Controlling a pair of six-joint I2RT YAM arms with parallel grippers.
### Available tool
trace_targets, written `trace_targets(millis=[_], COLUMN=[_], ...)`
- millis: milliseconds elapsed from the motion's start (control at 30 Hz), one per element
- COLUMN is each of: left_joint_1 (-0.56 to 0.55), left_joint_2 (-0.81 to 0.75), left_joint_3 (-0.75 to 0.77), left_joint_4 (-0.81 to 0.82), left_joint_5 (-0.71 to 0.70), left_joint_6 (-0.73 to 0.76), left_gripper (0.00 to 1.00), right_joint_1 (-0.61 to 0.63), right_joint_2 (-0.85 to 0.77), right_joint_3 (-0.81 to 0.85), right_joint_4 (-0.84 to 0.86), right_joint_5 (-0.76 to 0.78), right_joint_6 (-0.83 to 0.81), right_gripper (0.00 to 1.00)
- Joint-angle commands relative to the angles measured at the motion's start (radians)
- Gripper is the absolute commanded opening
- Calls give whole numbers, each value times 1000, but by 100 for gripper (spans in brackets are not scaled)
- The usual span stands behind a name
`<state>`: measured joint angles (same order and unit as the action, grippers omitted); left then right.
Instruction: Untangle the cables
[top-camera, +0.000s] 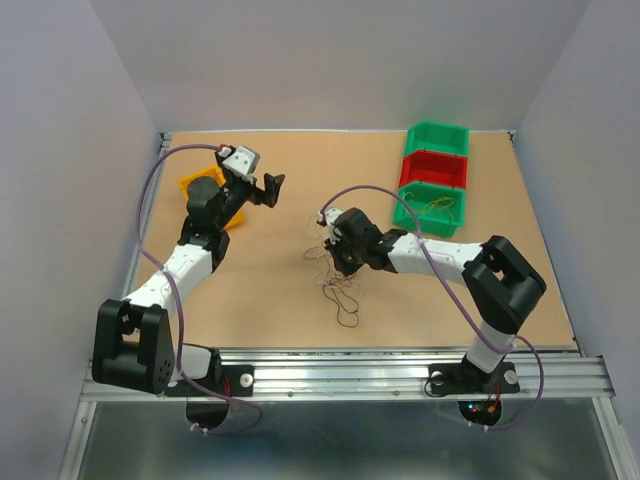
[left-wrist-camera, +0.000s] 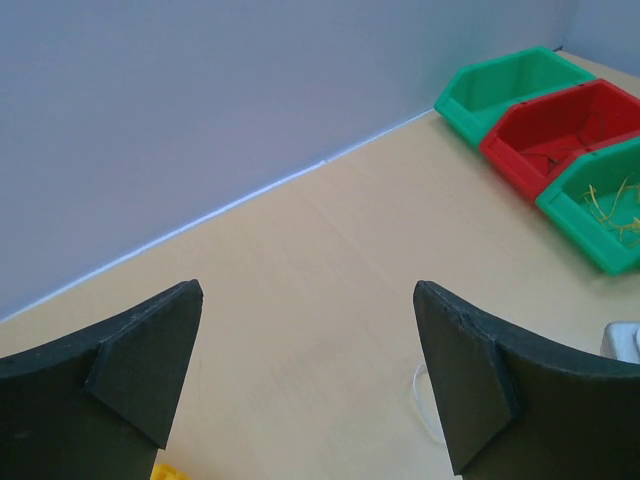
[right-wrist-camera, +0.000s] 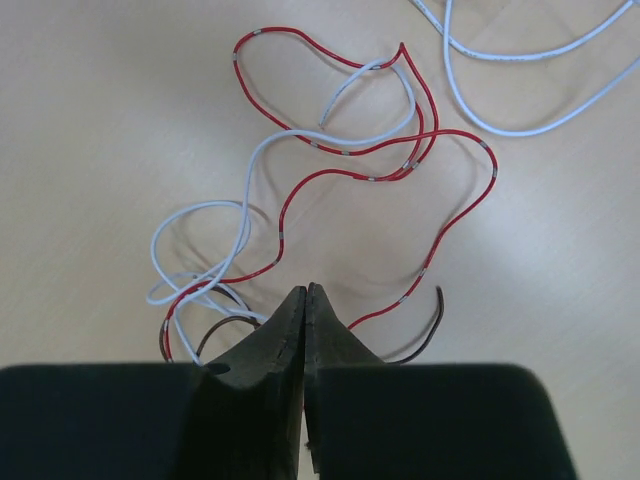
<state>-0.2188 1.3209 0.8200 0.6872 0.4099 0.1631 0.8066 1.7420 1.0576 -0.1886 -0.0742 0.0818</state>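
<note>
A tangle of thin cables lies mid-table. In the right wrist view it is a red cable, a white cable and a brown cable, looped over one another. My right gripper is low over the tangle's far end. Its jaws are pressed shut. The red, white and brown cables run in under the fingers, and none shows between the pads. My left gripper is raised at the back left, open and empty. A white cable loop lies beside its right finger.
Three bins stand at the back right: green, red, and green with yellow wires. They also show in the left wrist view. A yellow-orange bin sits under the left arm. Another white cable lies beyond the tangle.
</note>
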Motion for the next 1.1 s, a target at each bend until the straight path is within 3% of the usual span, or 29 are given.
trace_targets(millis=[0,267,300,333,367,467,500,567,733,800,933,1067], left_joint_1=[-4,-22,-25,-27,-27,-27,-27,-27,-27,-27,-28,-28], left_joint_2=[-115,-134,-137,-141,-147,-195,-225,-253,-319,-325,-328,-313], left_joint_3=[-143,-239,-243,-248,-265,-303,-312,-343,-487,-519,-489,-486], left_joint_4=[228,275,288,299,311,345,353,365,592,668,574,566], left_joint_5=[-68,-72,-88,-97,-105,-128,-129,-131,-184,-119,25,-6], left_joint_6=[-37,15,12,7,6,13,16,19,-17,-7,42,59], left_gripper=[99,99,99,99,99,99,99,99,99,99,99,99], right_joint_1=[12,22,22,22,22,22,23,31,72,86,95,95], right_joint_2=[-58,-294,-344,-369,-387,-421,-415,-359,-225,-185,-141,-111], right_joint_3=[35,-85,-108,-123,-136,-169,-166,-134,-62,-44,-21,2], right_joint_4=[-5,127,135,141,149,146,141,105,26,11,0,-2], right_joint_5=[-10,-81,-105,-116,-128,-96,-78,-33,70,102,120,126], right_joint_6=[-31,-14,-10,-7,-5,10,16,27,36,36,32,19], right_gripper=[1,1,5,20,43,69,71,75,77,77,75,70])
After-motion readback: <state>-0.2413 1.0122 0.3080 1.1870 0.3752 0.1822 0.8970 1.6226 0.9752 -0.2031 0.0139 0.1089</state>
